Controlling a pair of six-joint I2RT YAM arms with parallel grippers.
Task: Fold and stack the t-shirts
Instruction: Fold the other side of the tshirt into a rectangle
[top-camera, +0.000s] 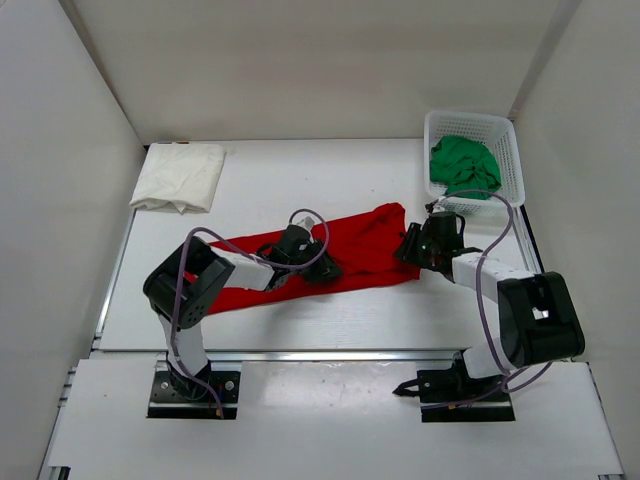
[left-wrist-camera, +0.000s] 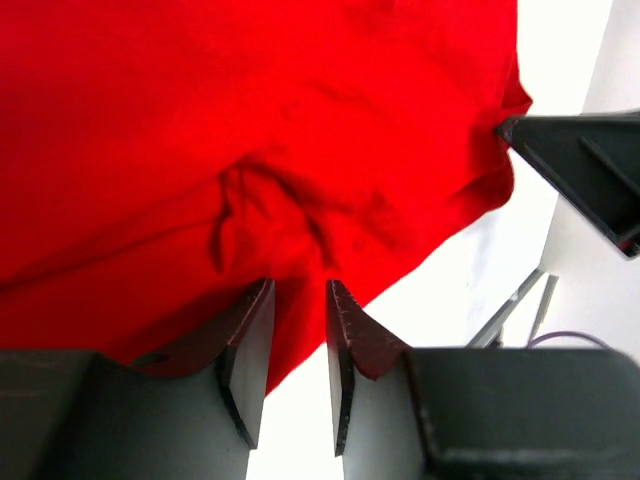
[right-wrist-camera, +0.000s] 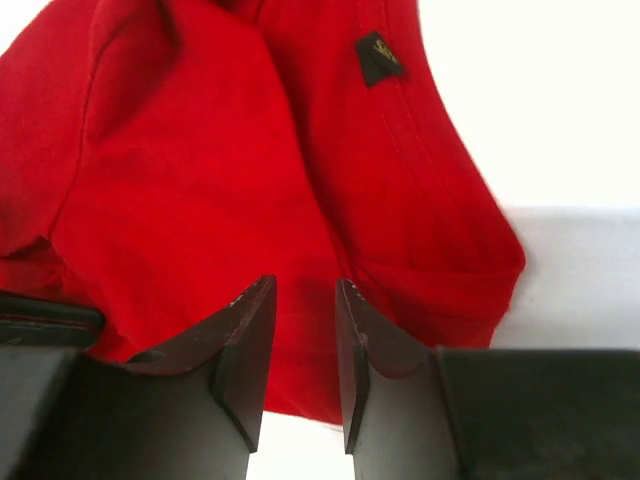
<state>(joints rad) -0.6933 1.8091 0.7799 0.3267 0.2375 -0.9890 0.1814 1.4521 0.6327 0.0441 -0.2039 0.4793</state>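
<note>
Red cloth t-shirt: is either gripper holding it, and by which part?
Nothing appears held. The left gripper and the right gripper both have their jaws parted over the red cloth t-shirt, with no fabric pinched between them.

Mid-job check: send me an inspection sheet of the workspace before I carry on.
Surface: white table, bare parts clean.
Job's things: cream-white t-shirt folded, far left; red t-shirt a long strip mid-table; green t-shirt bunched in basket.
Clutter: nothing seen.
Claws: left claw and right claw over the red t-shirt, jaws apart, nothing pinched.
Cables: purple cable looped along each arm.
Surroundings: plain white walls.
</note>
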